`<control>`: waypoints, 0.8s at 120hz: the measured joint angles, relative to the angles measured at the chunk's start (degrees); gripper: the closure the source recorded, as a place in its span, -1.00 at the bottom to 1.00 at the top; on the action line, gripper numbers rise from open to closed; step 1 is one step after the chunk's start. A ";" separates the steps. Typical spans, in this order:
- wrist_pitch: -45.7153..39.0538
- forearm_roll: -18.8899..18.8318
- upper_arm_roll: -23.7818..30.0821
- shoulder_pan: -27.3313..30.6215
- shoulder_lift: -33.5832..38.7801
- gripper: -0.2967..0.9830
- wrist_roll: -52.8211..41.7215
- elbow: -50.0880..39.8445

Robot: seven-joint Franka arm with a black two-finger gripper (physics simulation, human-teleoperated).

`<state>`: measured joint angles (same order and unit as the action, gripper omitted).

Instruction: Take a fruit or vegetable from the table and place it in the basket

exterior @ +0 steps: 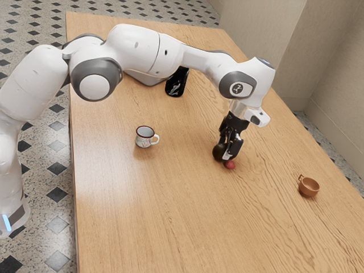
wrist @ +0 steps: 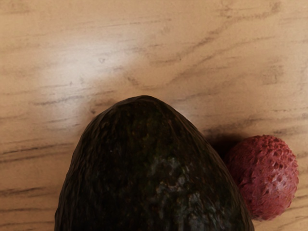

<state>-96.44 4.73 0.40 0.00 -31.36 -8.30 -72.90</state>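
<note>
Avocado (wrist: 149, 173), dark, at gripper (exterior: 226, 153); red lychee (wrist: 264, 178) just beside; gripper's opening and hold: cannot tell.

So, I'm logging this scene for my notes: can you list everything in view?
Dark green, bumpy-skinned avocado: one, at the gripper
Rough-skinned round red fruit: one, on the table, beside the avocado
White mug with dark red rim: one, on the table, nearer the exterior view's left
Small round orange-brown cup: one, toward the exterior view's right
Glossy black object with pale markings: one, beyond the mug
Grey object: one, partly hidden behind the arm
Wooden table: one, light brown, under these
Arm: one, white and grey, over the table
Gripper: one, black, at the avocado
</note>
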 joint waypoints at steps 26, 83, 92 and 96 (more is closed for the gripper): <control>0.04 -0.39 -0.10 0.01 0.18 0.07 0.13 -0.41; 4.43 -1.56 -3.74 3.24 9.90 0.23 -0.58 2.95; 5.62 -1.74 -7.48 6.49 13.00 0.23 -1.47 2.41; 6.02 -1.79 -8.81 8.25 13.84 0.17 -1.97 2.17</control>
<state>-90.42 2.94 -8.41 8.25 -17.52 -10.27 -70.72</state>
